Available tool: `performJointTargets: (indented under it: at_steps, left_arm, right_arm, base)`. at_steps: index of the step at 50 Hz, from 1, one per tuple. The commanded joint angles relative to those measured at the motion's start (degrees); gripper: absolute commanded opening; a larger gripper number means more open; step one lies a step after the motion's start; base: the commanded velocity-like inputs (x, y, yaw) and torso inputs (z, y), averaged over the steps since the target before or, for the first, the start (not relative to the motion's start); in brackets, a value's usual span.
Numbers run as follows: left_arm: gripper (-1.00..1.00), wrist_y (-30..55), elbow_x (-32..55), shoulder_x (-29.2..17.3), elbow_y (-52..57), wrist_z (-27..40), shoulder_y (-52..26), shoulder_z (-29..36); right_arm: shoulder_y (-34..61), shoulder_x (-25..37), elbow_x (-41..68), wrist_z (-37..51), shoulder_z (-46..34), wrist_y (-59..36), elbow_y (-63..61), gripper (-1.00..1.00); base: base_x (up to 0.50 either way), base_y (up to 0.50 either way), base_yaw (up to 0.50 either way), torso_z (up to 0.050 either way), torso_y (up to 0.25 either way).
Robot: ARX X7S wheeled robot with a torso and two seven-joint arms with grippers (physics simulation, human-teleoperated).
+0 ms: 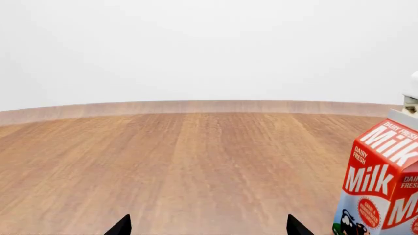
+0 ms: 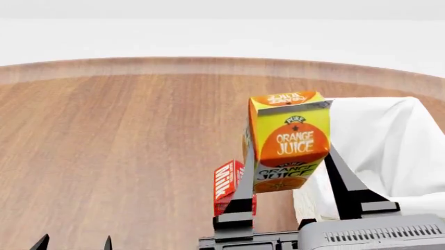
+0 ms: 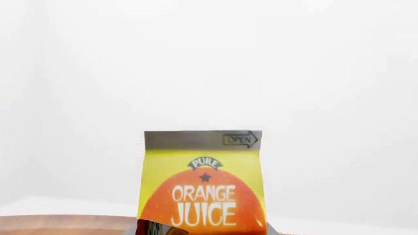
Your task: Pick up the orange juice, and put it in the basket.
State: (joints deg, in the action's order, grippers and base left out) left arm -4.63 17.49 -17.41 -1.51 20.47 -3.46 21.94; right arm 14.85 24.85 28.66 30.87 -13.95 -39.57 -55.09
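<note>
Head view is showing the orange juice [image 2: 288, 140] up in the air, above the wooden table [image 2: 118, 156]. The right gripper [image 2: 292, 208] is squeezing it from both sides, with one dark finger [image 2: 243, 192] on one side of the carton and another on the other side. The carton is tilting a little, with its folded top pointing up and away from the robot.

Just beside the orange juice, on the side away from the left arm, the basket [image 2: 389, 151] is sitting, and its white cloth is showing. The carton is not inside the basket; it is hanging next to its near corner. Low down beside the orange juice, on the other side, the milk carton [image 2: 226, 185] is standing on the table, partly hidden behind the gripper finger.

The left gripper [image 1: 205, 227] is hovering over bare wood, far from the orange juice. Its two tips are standing wide apart with nothing between them.
</note>
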Motion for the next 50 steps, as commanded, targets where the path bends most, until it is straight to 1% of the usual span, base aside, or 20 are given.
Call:
performJointTargets:
  at_steps: [1, 23, 43, 50]
  left_arm:
    - [1.0, -0.1, 0.1, -0.1, 0.0, 0.1, 0.0, 0.2]
    - [1.0, -0.2, 0.3, -0.3, -0.1, 0.4, -0.1, 0.4]
    - [1.0, -0.3, 0.5, -0.5, -0.1, 0.6, -0.2, 0.7]
    - [1.0, -0.3, 0.5, -0.5, -0.1, 0.6, -0.2, 0.8]
  right_arm:
    - [1.7, 1.6, 0.4, 0.5, 3.6, -1.8, -2.1, -1.0]
    - [1.8, 3.6, 2.7, 1.3, 7.4, -0.9, -1.0, -1.0]
    - [1.4, 5.1, 3.0, 1.2, 11.6, 2.2, 4.4, -1.0]
    - [1.5, 5.4, 1.7, 0.8, 11.4, 3.3, 6.5, -1.0]
  base:
    - [0.0, 0.0, 0.0, 0.0, 0.0]
    - [0.0, 0.0, 0.0, 0.0, 0.001]
    - [0.0, 0.0, 0.0, 0.0, 0.0]
    - [0.0, 0.0, 0.0, 0.001, 0.0]
